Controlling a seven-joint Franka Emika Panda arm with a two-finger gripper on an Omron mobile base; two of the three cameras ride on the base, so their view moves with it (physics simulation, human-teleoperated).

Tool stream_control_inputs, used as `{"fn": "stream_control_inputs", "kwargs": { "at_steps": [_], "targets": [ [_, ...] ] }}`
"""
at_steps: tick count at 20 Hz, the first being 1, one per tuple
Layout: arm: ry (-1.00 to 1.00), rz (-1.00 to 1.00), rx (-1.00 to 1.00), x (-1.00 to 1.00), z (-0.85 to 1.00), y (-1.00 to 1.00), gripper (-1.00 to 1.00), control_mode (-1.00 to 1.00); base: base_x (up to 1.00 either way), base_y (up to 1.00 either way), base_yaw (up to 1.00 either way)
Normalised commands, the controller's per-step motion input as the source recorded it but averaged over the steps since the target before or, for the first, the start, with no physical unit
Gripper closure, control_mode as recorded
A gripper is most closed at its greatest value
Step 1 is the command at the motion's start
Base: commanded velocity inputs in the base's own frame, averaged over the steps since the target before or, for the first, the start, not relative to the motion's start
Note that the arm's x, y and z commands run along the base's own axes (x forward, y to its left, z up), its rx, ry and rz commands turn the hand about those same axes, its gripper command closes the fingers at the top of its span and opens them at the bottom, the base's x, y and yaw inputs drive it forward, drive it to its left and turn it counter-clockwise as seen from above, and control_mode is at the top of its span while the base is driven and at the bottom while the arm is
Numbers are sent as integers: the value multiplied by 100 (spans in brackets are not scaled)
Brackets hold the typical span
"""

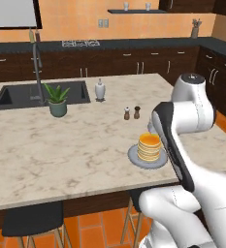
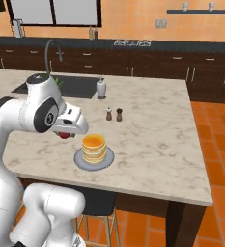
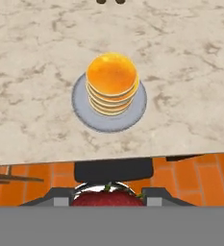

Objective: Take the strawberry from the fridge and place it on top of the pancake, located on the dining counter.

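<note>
Gripper (image 3: 107, 201) clamped on the strawberry (image 3: 107, 198); red fruit sits between the fingers (image 3: 60, 201), green leaves showing at its top edge in the hand view. In the right base view the strawberry (image 2: 63, 135) shows as a red spot under the white hand.

Ahead of the fingers and below them: pancake (image 3: 112, 82) stack, golden top, on a grey plate (image 3: 137, 108). Plate rests on the dining counter (image 3: 31, 72) near its front edge. Strawberry hangs short of that edge, not yet over the stack, apart from it.

Beyond the stack from the fingers: two small shakers (image 1: 131, 113), side by side. Farther off, a white bottle (image 1: 100, 90), a potted plant (image 1: 57, 100), the black sink (image 1: 17, 94).

Dark stool (image 3: 113, 169) under the counter edge, just ahead of the fingers; orange tile floor (image 3: 190, 178).
</note>
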Motion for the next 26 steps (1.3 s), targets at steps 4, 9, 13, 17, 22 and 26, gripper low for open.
{"fn": "stream_control_inputs", "kwargs": {
  "at_steps": [4,9,13,17,22,26],
  "targets": [
    [1,0,4,100,-39,-31,100,-100,0,0,0],
    [14,4,5,100,-87,-31,100,-100,0,0,0],
    [11,0,0,100,-69,0,100,-100,0,0,0],
    [11,0,0,87,-39,0,100,-100,0,0,0],
    [1,0,0,4,-28,0,100,-100,0,0,0],
    [0,0,0,-29,-13,0,100,-100,0,0,0]
  ]
}}
